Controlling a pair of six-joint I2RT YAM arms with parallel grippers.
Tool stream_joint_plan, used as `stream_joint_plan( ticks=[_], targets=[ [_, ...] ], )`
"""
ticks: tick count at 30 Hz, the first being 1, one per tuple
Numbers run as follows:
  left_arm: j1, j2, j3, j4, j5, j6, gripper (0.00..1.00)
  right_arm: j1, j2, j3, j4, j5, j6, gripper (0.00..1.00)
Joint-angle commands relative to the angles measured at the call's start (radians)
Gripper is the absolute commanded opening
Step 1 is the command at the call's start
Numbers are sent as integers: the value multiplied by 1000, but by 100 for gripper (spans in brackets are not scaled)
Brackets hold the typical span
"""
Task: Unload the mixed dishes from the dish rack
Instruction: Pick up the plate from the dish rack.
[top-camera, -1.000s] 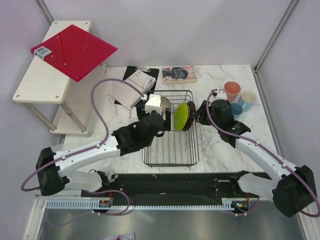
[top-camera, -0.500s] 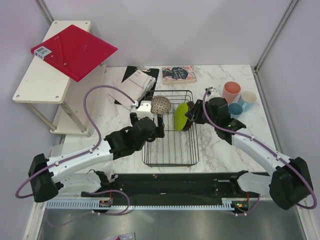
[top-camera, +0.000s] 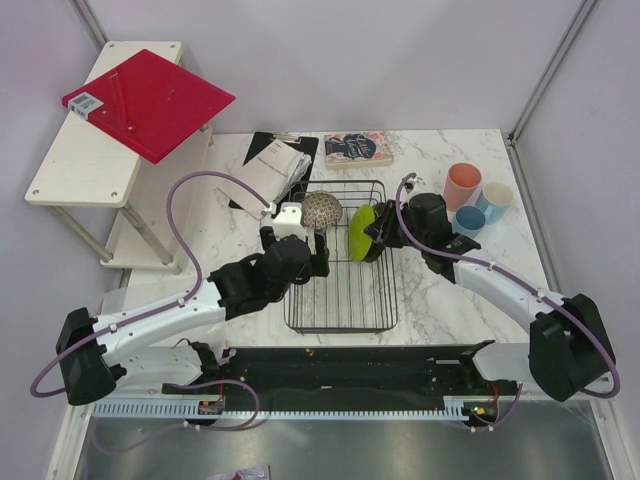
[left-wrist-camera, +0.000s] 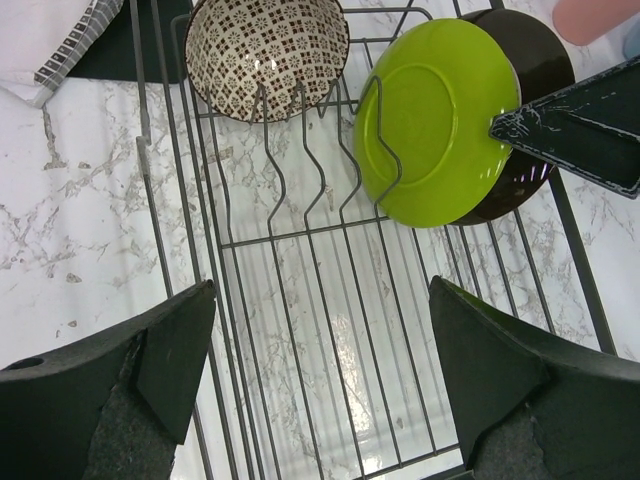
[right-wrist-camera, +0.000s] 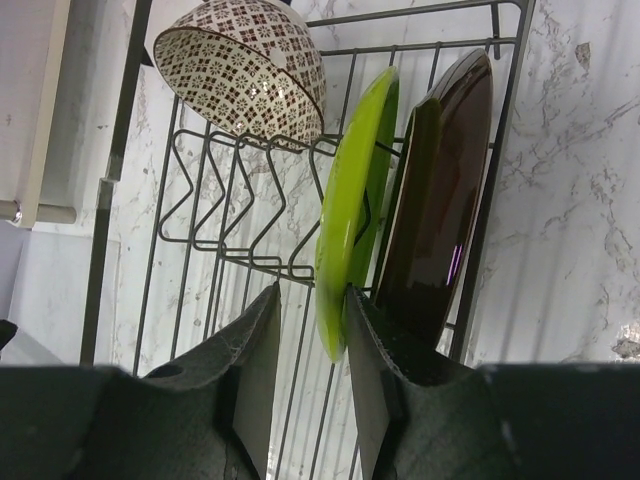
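- Right wrist view: the right gripper (right-wrist-camera: 312, 300) is partly apart, one finger on each side of the rim of the lime green plate (right-wrist-camera: 352, 190), which stands upright in the dish rack (top-camera: 340, 295).
- The left gripper (left-wrist-camera: 320, 300) hangs wide apart above the rack floor, empty.
- The speckled bowl (right-wrist-camera: 240, 70) and the dark plate (right-wrist-camera: 440, 190) also lean in the rack.

Bare dish rack (top-camera: 340, 290) floor before bowl (top-camera: 321, 209)
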Motion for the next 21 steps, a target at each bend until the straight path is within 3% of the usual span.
stream_joint_plan(
  ticks=[1,13,18,21],
  targets=[
    [5,4,-15,8,2,-43,94,-2,38,12,66,-23,7,40],
    [5,19,-28,8,28,-64,94,-2,104,8,81,-32,-1,36],
    [5,18,-28,8,33,-67,94,-2,109,11,81,-35,1,20],
    [5,15,-31,8,29,-66,94,-1,86,17,72,-38,1,15]
  ],
)
